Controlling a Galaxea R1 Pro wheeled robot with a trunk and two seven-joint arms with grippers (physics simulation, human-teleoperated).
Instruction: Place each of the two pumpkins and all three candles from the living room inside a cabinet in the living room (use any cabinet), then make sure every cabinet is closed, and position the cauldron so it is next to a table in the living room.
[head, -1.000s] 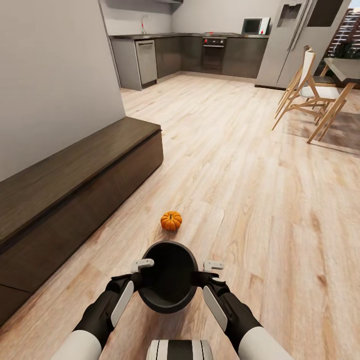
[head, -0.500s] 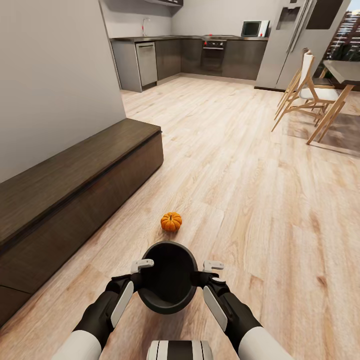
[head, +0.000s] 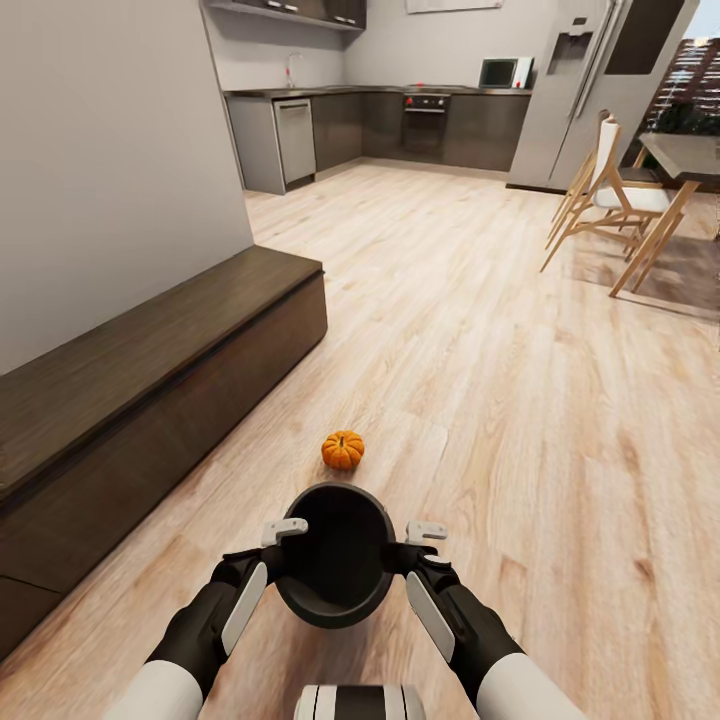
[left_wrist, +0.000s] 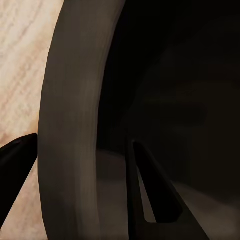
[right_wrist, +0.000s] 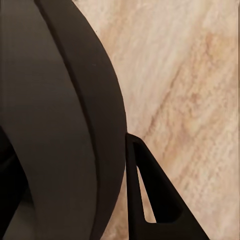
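Observation:
I hold the black cauldron low in front of me, mouth up, above the wooden floor. My left gripper is shut on its left rim and my right gripper is shut on its right rim. The left wrist view shows the rim between the two dark fingers. In the right wrist view the pot's wall sits against a finger. One orange pumpkin lies on the floor just beyond the cauldron. The long dark-brown cabinet runs along the wall at left, its fronts closed.
A grey wall rises behind the cabinet. Open wooden floor stretches ahead and to the right. A dining table with wooden chairs stands at the far right. Kitchen counters and a fridge line the back.
The whole picture has slid down a little, so the camera has moved. Both grippers keep the same hold on the cauldron. The pumpkin lies where it was.

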